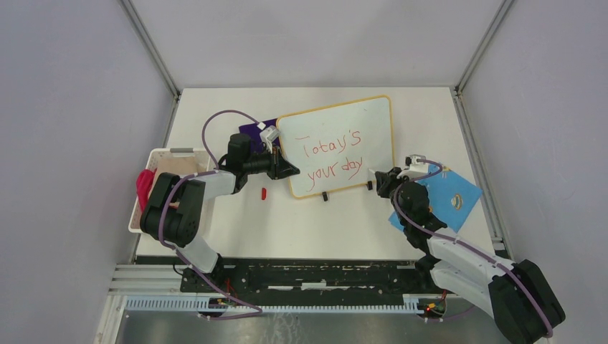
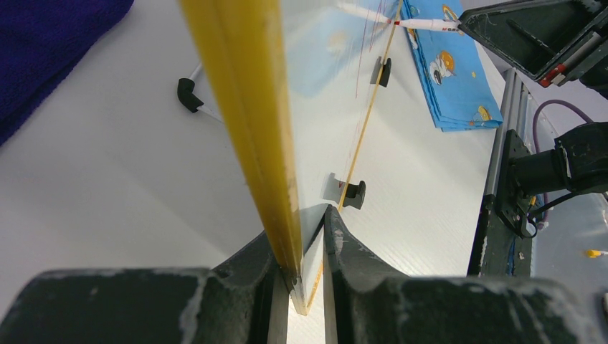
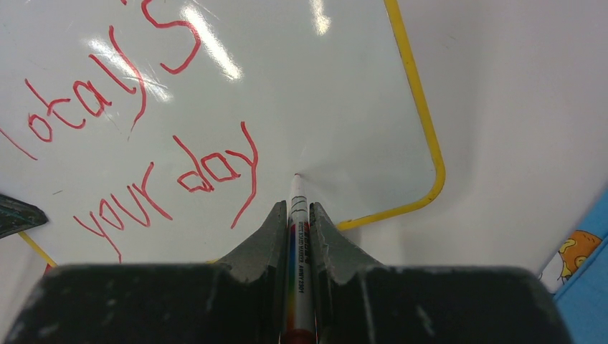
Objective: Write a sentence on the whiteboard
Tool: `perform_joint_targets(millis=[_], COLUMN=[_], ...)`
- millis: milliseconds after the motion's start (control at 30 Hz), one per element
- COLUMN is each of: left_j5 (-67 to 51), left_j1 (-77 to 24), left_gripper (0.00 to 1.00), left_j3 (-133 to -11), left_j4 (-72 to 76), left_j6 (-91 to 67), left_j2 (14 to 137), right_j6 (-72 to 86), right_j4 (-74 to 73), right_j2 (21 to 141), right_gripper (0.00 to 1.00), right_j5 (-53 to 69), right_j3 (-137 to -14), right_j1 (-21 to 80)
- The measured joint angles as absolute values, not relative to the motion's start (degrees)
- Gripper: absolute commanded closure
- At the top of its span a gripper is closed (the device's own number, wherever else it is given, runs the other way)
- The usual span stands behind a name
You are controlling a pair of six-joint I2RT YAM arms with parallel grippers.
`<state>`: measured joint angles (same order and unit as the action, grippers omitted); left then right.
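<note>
White table (image 1: 430, 115), whiteboard (image 1: 374, 118), sentence (image 1: 333, 159) "Totay's your day"

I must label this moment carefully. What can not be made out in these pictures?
1. Top view: what fills the basket; the left arm covers part of it.
2. Top view: the purple cloth's extent; the whiteboard and that arm cover part.
3. Left wrist view: the sentence; the whiteboard is edge-on.
4. Right wrist view: whether the marker tip touches the whiteboard; too fine to tell.
</note>
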<state>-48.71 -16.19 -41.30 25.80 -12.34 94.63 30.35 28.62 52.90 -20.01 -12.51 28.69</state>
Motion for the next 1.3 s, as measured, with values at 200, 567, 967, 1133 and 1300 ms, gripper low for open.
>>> perform_joint_targets(millis=[200, 567, 967, 1133, 1300], left_j5=[-48.71, -48.73, -48.73, -48.73, -48.73], left_j1=[-16.19, -16.16, -16.19, -16.19, -16.19], left_gripper=[0.98, 0.98, 0.98, 0.98, 0.98], left_j3=[-41.3, -41.3, -41.3, -41.3, -41.3], left_j4=[25.8, 25.78, 25.8, 25.8, 25.8], left_j6=[-12.34, -12.34, -12.34, -12.34, -12.34], left_j2=[94.61, 94.61, 94.61, 94.61, 94.63], right_j6=[30.33, 30.2, 30.15, 30.15, 30.15], right_j4=[28.73, 29.23, 29.71, 29.8, 29.8], right_j2=[54.11, 54.57, 55.0, 55.09, 55.09], right_gripper=[1.0, 1.0, 1.0, 1.0, 1.0], right_j5=[-20.01, -20.05, -20.16, -20.18, -20.18], right_j3=[-12.51, -12.51, -12.51, -12.51, -12.51], right_j1=[28.69, 28.69, 28.69, 28.69, 28.69])
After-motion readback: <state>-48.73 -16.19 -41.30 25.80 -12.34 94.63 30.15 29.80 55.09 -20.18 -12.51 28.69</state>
